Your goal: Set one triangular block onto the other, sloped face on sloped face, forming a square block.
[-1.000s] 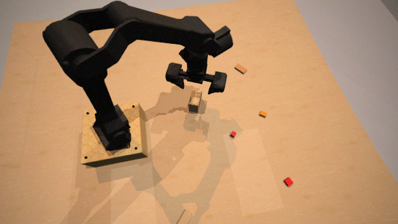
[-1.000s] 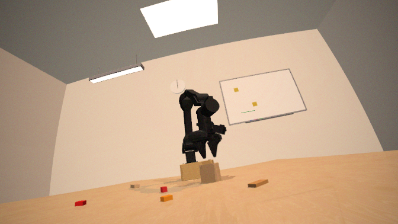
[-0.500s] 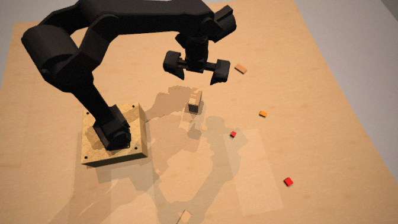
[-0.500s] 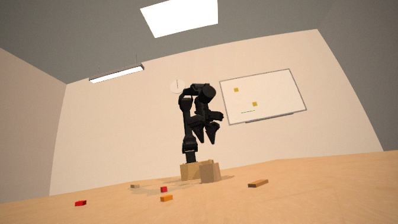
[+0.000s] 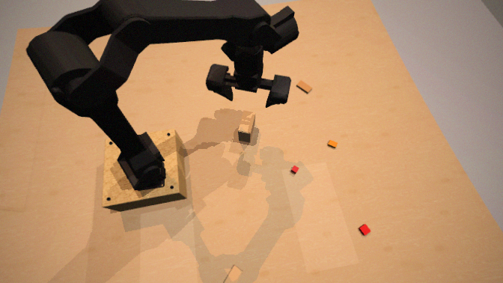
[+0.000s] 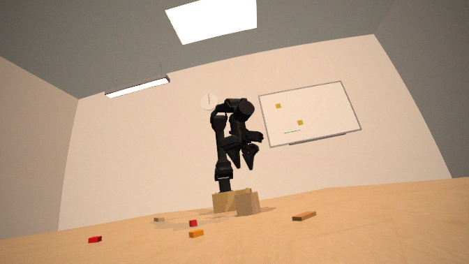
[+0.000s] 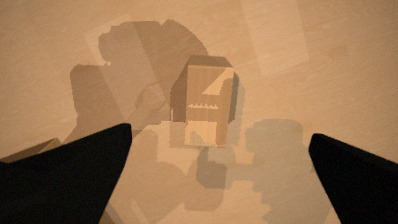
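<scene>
Pale wood table [image 5: 393,157] [image 6: 349,209] [image 7: 350,100] carries the square block [image 5: 245,127] [image 6: 248,203] [image 7: 207,107] below the released, empty jaws (its long axis runs crosswise to their opening). Clearance upward matters next.

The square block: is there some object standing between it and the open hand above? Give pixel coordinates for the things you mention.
Nothing visible stands between the hand [image 5: 249,102] [image 6: 245,169] [image 7: 220,136] and the square block [image 5: 246,125] [image 6: 247,203] [image 7: 207,107]; only shadows fall across the block's top.
</scene>
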